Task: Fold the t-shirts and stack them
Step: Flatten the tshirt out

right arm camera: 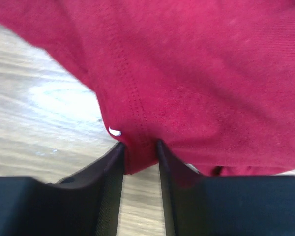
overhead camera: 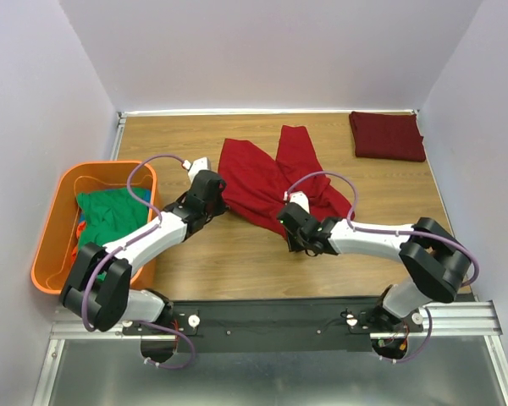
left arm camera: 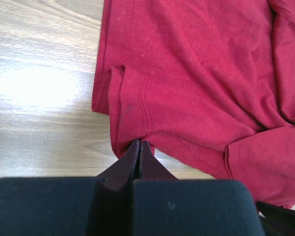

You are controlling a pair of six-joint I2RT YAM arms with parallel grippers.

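Note:
The bright red t-shirt [overhead camera: 258,173] lies crumpled and partly spread on the middle of the wooden table. My left gripper [overhead camera: 219,194] is at its left edge and is shut on the hem, seen in the left wrist view [left arm camera: 139,143] with the red cloth [left arm camera: 196,73] just beyond. My right gripper [overhead camera: 289,213] is at the shirt's near right edge. In the right wrist view [right arm camera: 138,145] its jaws stand apart with the hem of the red cloth [right arm camera: 201,73] hanging between them. A dark maroon t-shirt [overhead camera: 387,135] lies folded at the far right corner. Green t-shirts [overhead camera: 110,216] sit in the tub.
An orange plastic tub [overhead camera: 49,233] stands at the table's left edge beside the left arm. Pale walls close in the table on the left, back and right. Bare wood [overhead camera: 237,254] shows in front of the red shirt.

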